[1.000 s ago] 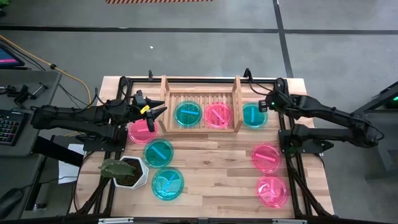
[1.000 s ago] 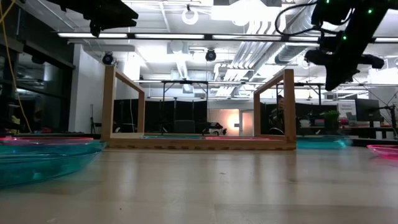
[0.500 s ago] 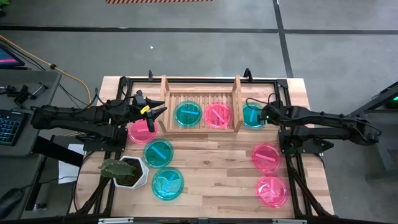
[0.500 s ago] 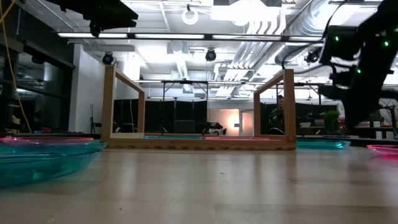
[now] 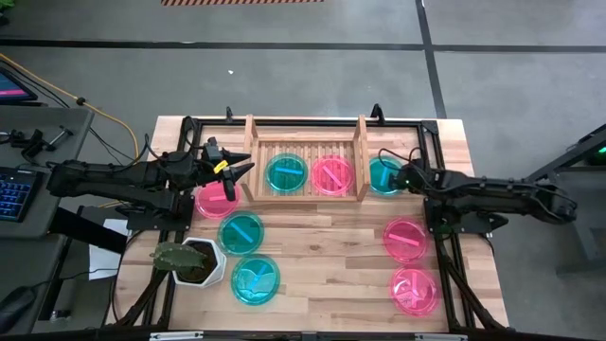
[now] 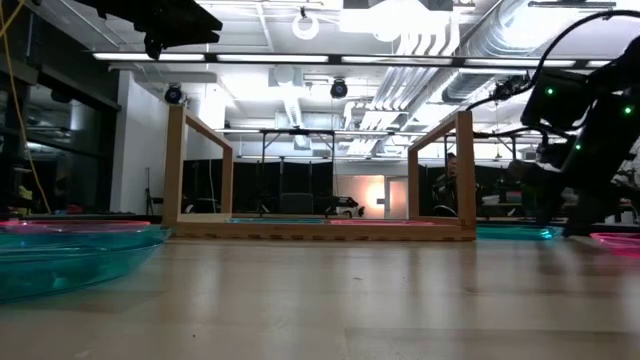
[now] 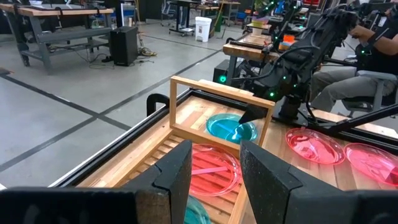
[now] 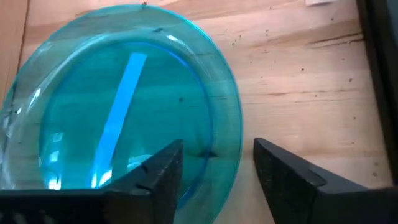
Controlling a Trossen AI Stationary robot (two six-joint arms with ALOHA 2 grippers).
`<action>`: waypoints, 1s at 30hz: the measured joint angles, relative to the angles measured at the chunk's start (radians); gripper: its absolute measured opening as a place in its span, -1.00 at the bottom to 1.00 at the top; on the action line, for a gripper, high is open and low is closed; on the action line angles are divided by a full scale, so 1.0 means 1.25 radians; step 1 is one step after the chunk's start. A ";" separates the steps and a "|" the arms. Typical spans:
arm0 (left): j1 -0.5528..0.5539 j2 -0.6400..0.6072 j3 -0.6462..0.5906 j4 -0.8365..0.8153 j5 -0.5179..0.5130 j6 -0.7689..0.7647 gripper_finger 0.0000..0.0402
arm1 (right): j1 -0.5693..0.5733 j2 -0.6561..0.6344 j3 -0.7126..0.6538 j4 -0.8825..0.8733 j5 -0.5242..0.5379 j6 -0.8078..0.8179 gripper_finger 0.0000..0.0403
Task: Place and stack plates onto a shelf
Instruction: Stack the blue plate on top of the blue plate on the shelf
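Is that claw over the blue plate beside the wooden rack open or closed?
Open. The right claw has its two fingers spread apart over the blue plate's rim, with wooden table visible between them; nothing is gripped yet.

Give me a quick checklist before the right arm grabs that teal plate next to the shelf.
1. Right gripper open: ok.
2. Its fingers straddle the rim of the teal plate: ok; one finger over the plate, one outside it.
3. Plate flat on the table, outside the shelf: ok.
4. Shelf has room: ok; two plates inside.
5. Left gripper clear of the right arm: ok.
6. Fingers low enough to grip: ok.
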 joint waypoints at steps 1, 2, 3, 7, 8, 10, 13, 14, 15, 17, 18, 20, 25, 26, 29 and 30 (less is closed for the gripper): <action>0.000 0.000 0.000 0.000 0.000 0.000 -0.37 | -0.003 -0.001 -0.011 0.027 0.000 0.003 0.00; 0.000 0.000 0.000 0.000 0.000 0.000 -0.37 | -0.004 -0.002 -0.023 0.056 0.003 0.009 0.02; 0.000 0.000 0.000 0.000 0.000 0.000 -0.37 | -0.004 -0.002 -0.028 0.071 0.009 0.015 0.03; 0.000 0.000 0.000 0.000 0.000 0.000 -0.37 | -0.002 -0.001 -0.028 0.073 0.018 0.037 0.03; 0.000 0.000 0.000 0.000 0.000 0.000 -0.37 | -0.002 -0.001 -0.028 0.072 0.018 0.037 0.01; 0.000 0.000 0.000 0.000 0.000 0.000 -0.37 | -0.002 -0.001 -0.029 0.071 0.022 0.042 -0.05; 0.000 0.000 0.000 0.001 0.000 0.000 -0.37 | -0.002 0.000 -0.030 0.072 0.035 0.064 -0.20; 0.000 0.000 0.000 0.001 0.000 0.000 -0.37 | -0.002 0.000 -0.030 0.072 0.038 0.065 -0.28; 0.000 0.000 0.000 0.002 0.000 0.000 -0.37 | -0.002 0.001 -0.030 0.072 0.042 0.065 -0.36; 0.000 0.000 0.000 0.005 0.000 0.000 -0.37 | -0.002 0.008 -0.031 0.077 0.049 0.065 -0.56; 0.000 0.000 0.000 0.007 0.000 0.000 -0.37 | -0.002 0.015 -0.031 0.081 0.052 0.064 -0.67; 0.000 0.000 0.000 0.010 0.000 0.000 -0.37 | -0.002 0.031 -0.031 0.090 0.066 0.051 -0.89; 0.000 0.000 0.000 0.009 0.000 0.001 -0.37 | -0.003 0.066 -0.031 0.117 0.099 0.032 -0.94; 0.000 0.000 0.000 0.009 0.000 0.001 -0.37 | -0.003 0.068 -0.031 0.122 0.104 0.020 -0.97; 0.000 0.000 0.000 0.008 0.000 0.003 -0.37 | -0.003 0.063 -0.031 0.129 0.121 0.000 -0.98; 0.000 0.000 0.000 0.008 0.000 0.007 -0.37 | -0.003 0.058 -0.029 0.128 0.127 -0.001 -0.99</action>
